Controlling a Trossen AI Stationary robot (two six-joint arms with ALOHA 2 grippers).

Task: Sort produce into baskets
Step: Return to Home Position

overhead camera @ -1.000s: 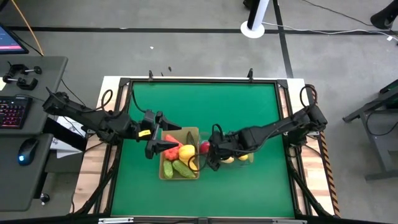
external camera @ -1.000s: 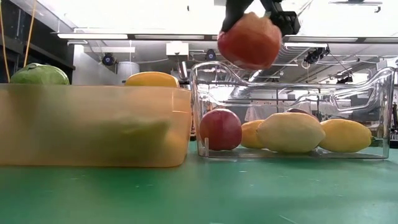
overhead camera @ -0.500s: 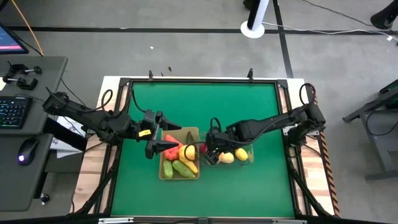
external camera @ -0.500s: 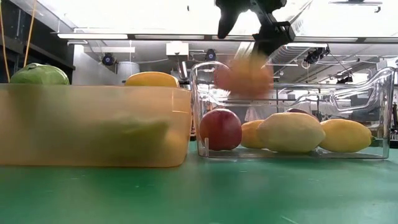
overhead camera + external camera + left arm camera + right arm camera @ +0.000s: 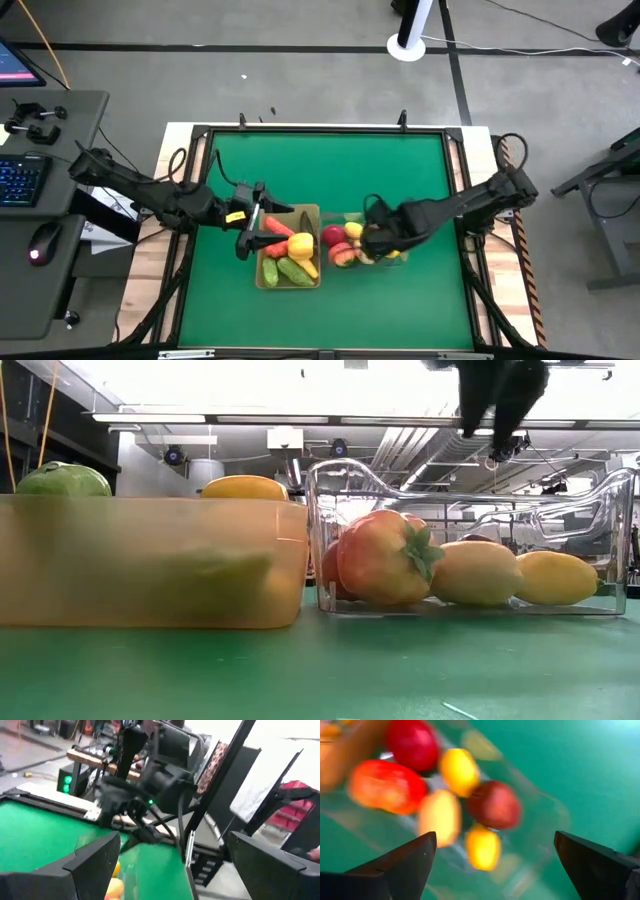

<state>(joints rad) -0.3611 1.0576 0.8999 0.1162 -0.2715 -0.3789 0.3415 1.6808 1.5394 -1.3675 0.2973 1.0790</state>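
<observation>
The tan bin (image 5: 290, 262) holds a carrot, a yellow pepper (image 5: 300, 244) and green cucumbers. The clear bin (image 5: 470, 480) stands to its right with lemons, red apples and the red tomato (image 5: 385, 557), which lies on the bin's floor against a lemon. My right gripper (image 5: 372, 236) hangs open and empty over the clear bin; its wrist view looks down on the fruit (image 5: 492, 802). My left gripper (image 5: 247, 230) is open and empty at the tan bin's left side.
The two bins stand side by side on the green mat (image 5: 320, 170), near its middle. Bare mat lies toward the far edge and along the near edge. The table's black frame (image 5: 325, 130) runs around the mat.
My right gripper has opened and let go of the red tomato above the clear bin. The tomato has fallen and now lies in the bin in front of a red apple. The gripper has then gone toward the table's right edge, still above the bin.
</observation>
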